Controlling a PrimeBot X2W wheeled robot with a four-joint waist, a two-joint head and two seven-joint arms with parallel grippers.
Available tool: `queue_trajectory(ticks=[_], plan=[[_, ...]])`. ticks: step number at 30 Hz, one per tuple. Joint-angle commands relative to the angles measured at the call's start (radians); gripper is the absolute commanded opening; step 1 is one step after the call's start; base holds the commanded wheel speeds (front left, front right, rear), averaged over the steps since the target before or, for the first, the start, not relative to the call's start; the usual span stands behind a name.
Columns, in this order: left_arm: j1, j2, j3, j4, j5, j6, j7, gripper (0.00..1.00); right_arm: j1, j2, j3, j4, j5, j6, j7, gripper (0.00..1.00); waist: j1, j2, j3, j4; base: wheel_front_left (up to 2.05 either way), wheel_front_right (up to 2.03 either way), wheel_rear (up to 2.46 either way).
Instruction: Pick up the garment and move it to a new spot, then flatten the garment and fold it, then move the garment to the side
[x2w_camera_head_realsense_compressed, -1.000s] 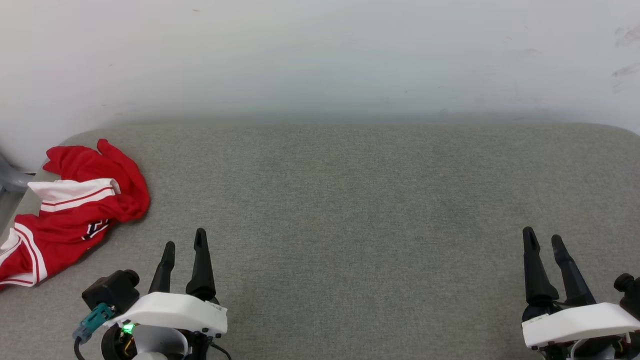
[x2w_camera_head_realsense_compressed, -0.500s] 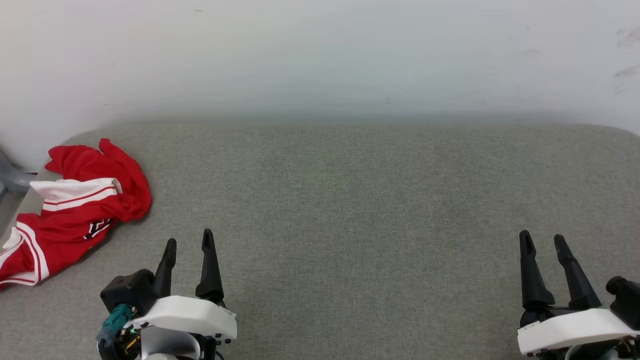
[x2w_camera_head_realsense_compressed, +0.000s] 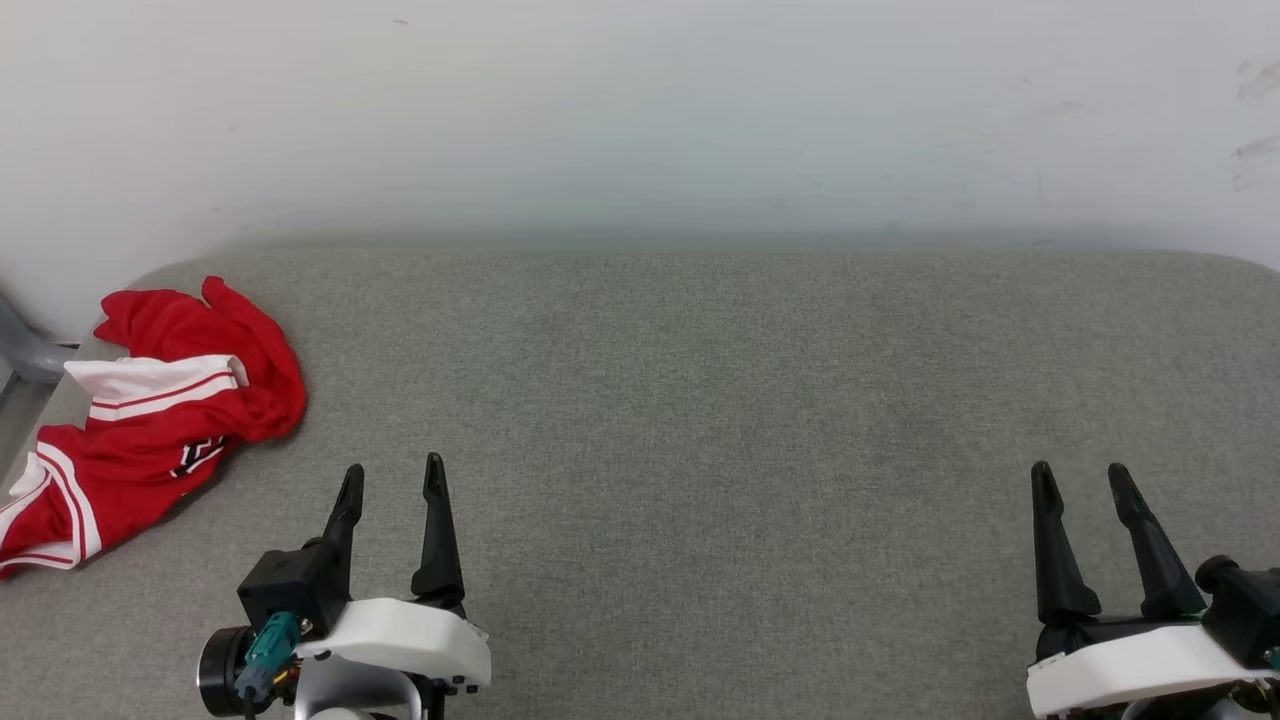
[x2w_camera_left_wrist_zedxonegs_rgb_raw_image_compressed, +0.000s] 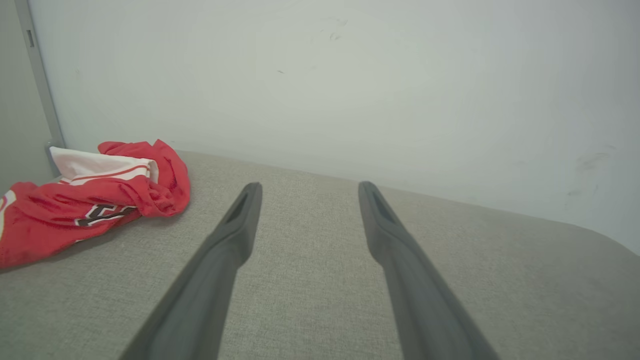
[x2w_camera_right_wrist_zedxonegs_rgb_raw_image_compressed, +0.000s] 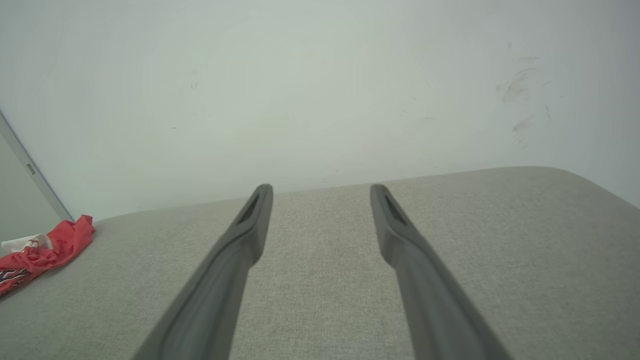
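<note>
The garment (x2w_camera_head_realsense_compressed: 160, 420), a red T-shirt with white, red-striped sleeves and a dark chest graphic, lies crumpled at the table's far left edge; the left wrist view shows the garment (x2w_camera_left_wrist_zedxonegs_rgb_raw_image_compressed: 90, 200) at its left, and the right wrist view shows the garment (x2w_camera_right_wrist_zedxonegs_rgb_raw_image_compressed: 40, 250) far off at its left edge. My left gripper (x2w_camera_head_realsense_compressed: 392, 478) stands open near the front of the table, to the right of the shirt and apart from it, nothing between its fingers. My right gripper (x2w_camera_head_realsense_compressed: 1078, 478) is open and empty at the front right.
The grey fabric-covered table (x2w_camera_head_realsense_compressed: 700, 400) has rounded far corners and butts against a pale wall (x2w_camera_head_realsense_compressed: 640, 120). A grey metal frame piece (x2w_camera_head_realsense_compressed: 25, 355) shows beside the table's left edge, just behind the shirt.
My left gripper has shifted to the right and slightly back toward me, its wrist turning. The right gripper has drifted a little left. The shirt lies as before.
</note>
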Motion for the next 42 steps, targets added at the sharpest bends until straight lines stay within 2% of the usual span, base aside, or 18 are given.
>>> queue_trajectory(ticks=[1,14,34,42], plan=[[0.004,0.006,-0.003,-0.009,0.029,0.005,-0.011,1.00,0.005,0.001,0.003,-0.012,-0.027,0.000,-0.011,1.00,0.0000,0.0000,0.000,0.000,0.00,0.00,0.00],[0.013,0.002,-0.010,-0.006,0.119,0.008,-0.035,1.00,0.018,0.001,0.011,-0.021,-0.103,0.000,-0.036,1.00,0.0000,0.0000,-0.002,0.002,0.00,0.00,0.00],[0.026,-0.015,0.011,0.001,0.216,-0.015,-0.071,1.00,0.032,0.002,0.011,-0.029,-0.167,0.000,-0.072,1.00,0.0000,0.0000,-0.003,0.009,0.00,0.00,0.00],[0.027,-0.018,0.025,0.017,0.176,-0.034,-0.069,1.00,0.031,0.002,0.007,-0.018,-0.122,0.000,-0.070,1.00,0.0000,0.0000,-0.003,0.007,0.00,0.00,0.00]])
